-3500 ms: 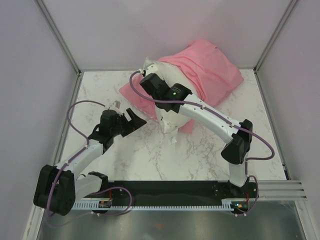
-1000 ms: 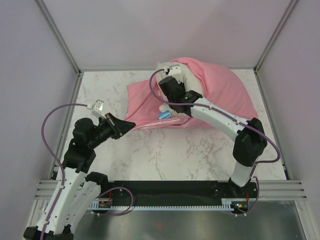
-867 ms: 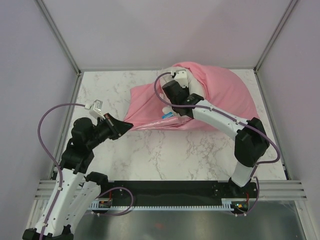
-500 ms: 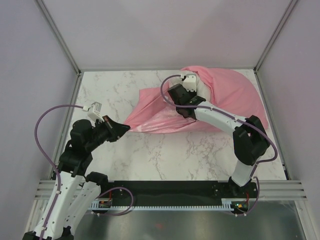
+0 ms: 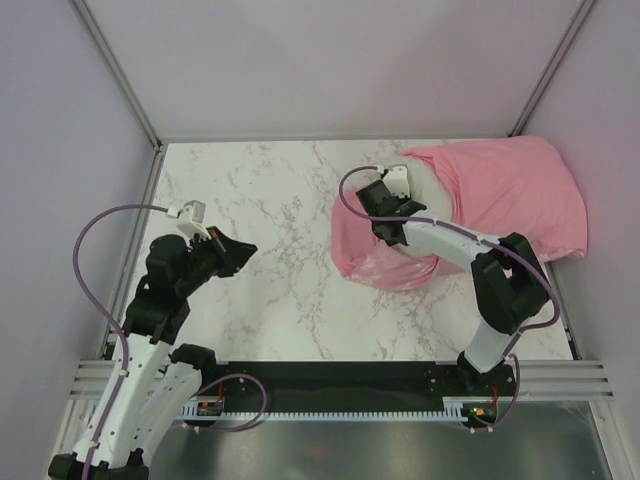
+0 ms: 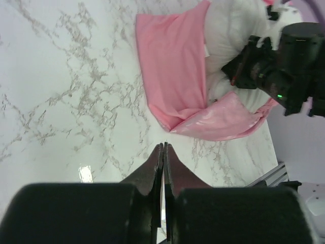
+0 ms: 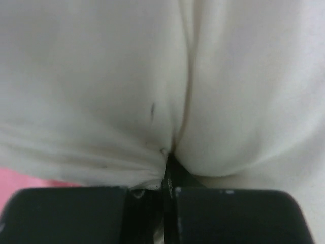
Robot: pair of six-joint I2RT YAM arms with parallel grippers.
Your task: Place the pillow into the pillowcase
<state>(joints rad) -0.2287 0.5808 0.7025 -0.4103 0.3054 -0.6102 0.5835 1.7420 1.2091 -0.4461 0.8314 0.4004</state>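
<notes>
Two grippers are in view, both closed, only one of them on something. The right gripper point(image 7: 165, 175) has its jaws pressed together on a fold of the large, plain white, puffy pillow point(image 6: 231, 35). In the right wrist view the soft white cloth fills nearly everything and puckers into a crease where the jaws meet, with a sliver of pink at 8 o'clock. The left gripper point(image 6: 163, 150) is drawn down to a thin seam with nothing between its fingers. It hangs above the white-and-grey marbled table point(image 5: 280, 200), at about 9 o'clock from the table's middle in the overhead view, pointing toward 3 o'clock.

The shiny pink satin pillowcase point(image 5: 510, 195) sits at 2 to 3 o'clock on the table in the overhead view, a swollen mound reaching out to the 3 o'clock edge. Most of the pillow's bulk is inside that mound. One end bulges white out of the case's mouth, and the right gripper holds it there. A slack, flat part of the pillowcase spreads from the mouth toward the table's middle and lies on the marble, its edge folded over and glossy. The left gripper is well apart from the cloth. A purple cable point(image 5: 100, 240) loops beside the left arm at 9 o'clock.
</notes>
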